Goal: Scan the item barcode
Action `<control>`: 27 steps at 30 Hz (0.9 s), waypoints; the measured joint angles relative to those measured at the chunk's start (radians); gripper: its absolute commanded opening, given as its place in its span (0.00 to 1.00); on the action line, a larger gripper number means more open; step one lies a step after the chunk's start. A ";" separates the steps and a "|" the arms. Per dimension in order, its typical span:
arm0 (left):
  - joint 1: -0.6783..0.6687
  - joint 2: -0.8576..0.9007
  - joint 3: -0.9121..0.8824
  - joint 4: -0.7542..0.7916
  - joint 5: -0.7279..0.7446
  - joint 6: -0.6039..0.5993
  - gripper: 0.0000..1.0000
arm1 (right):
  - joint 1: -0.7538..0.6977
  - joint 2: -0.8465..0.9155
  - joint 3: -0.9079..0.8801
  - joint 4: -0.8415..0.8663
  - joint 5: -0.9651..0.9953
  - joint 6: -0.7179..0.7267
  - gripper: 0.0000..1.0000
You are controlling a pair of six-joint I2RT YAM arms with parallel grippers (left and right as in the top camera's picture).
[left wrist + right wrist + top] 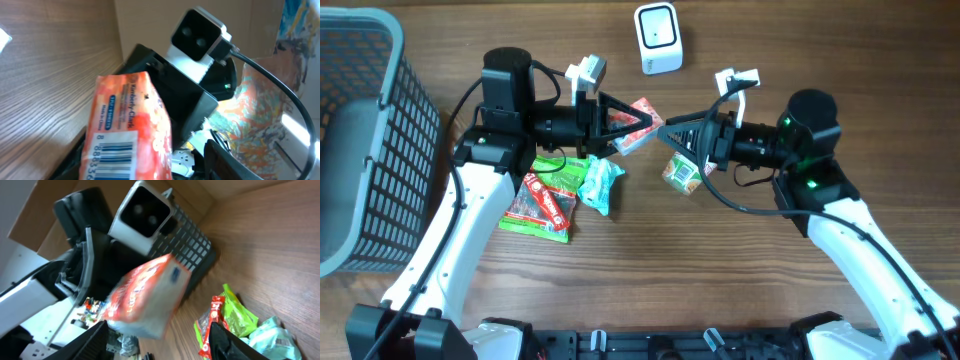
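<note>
so, the scan looked about half done at best. the orange-and-white soft tissue packet (638, 125) was in the middle of the wooden worktop (840, 50), bridged between the two arms: one end lay between the fingers of the left pincer (626, 122), the other just at the tips of the right pincer (669, 132). both pincers stood partly closed, neither wide nor shut. the packet lay inside the left fingers only, just beyond the right fingertips, in the wrist views, but i could not tell whether the left pair was actually bearing on it, nor whether the packet was clear of the wood.

the black barcode (112, 152) was printed on the face turned towards the left wrist camera, so it had been found and was readable. the small white box-shaped scanner (657, 38) sat apart from the packet, at the far edge of the worktop, and the barcode was not turned to it.

what remained, by my reckoning, was to get a firm hold with one pincer, turn the barcode face to the scanner and bring it in front. the red-and-green snack pouch (542, 205), the teal wrapper (601, 185) and the green-and-white sachet (682, 172) lay loose on the wood, and the grey plastic mesh basket (360, 150) stood at the left.
</note>
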 measured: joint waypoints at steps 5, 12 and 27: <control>0.000 0.000 0.000 0.055 0.006 0.000 0.61 | 0.000 0.050 0.000 0.166 -0.045 0.084 0.54; 0.000 0.000 0.000 0.064 0.006 0.000 0.60 | 0.019 0.050 0.000 0.170 -0.056 0.179 0.46; 0.000 0.000 0.000 0.067 0.006 0.000 0.57 | 0.027 0.050 0.000 0.172 0.003 0.252 0.47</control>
